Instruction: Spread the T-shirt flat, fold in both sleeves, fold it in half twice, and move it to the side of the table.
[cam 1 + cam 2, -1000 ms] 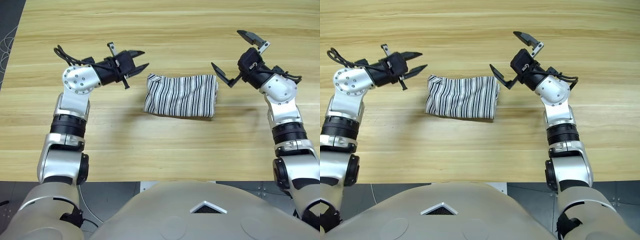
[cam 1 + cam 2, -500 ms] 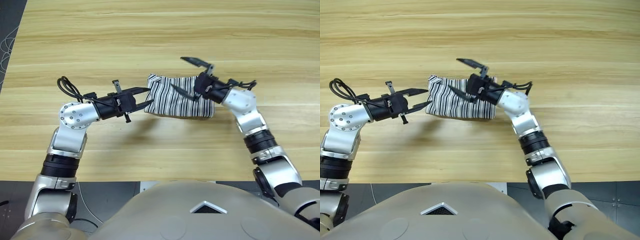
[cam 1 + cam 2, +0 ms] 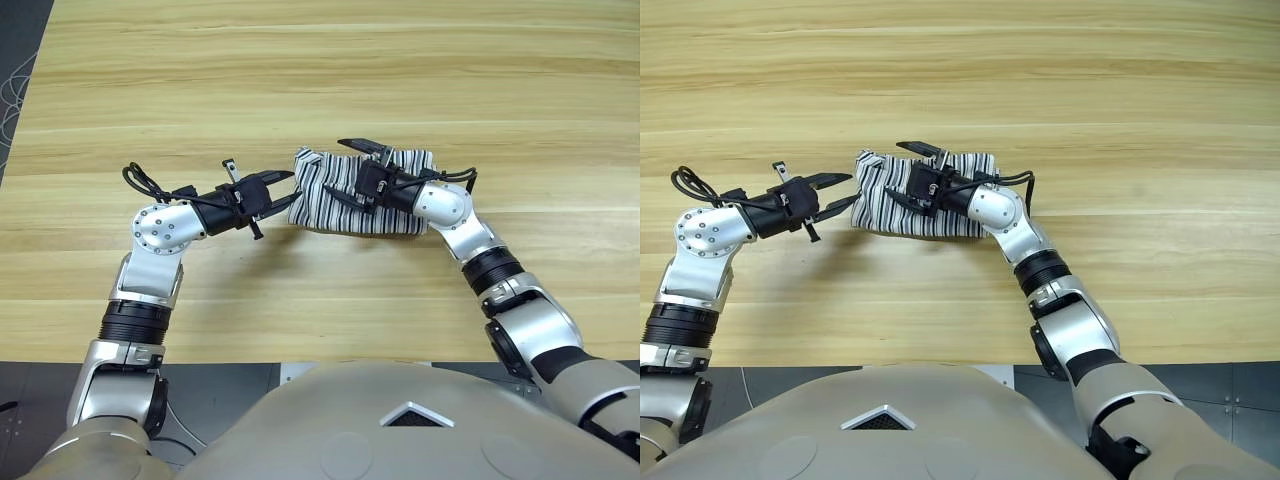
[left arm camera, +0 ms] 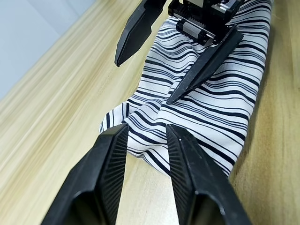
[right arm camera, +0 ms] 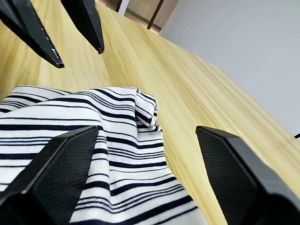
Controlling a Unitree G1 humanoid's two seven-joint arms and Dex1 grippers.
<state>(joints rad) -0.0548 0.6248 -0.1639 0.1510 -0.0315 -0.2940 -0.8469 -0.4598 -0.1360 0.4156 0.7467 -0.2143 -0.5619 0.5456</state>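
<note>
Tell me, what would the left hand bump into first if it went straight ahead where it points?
Most likely the striped T-shirt, just ahead of the left hand; the right hand is closing on the cloth beyond.

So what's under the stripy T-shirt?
The folded T-shirt lies on the wooden table, which shows all around it. The fabric covers the patch beneath, so anything hidden there cannot be seen.
</note>
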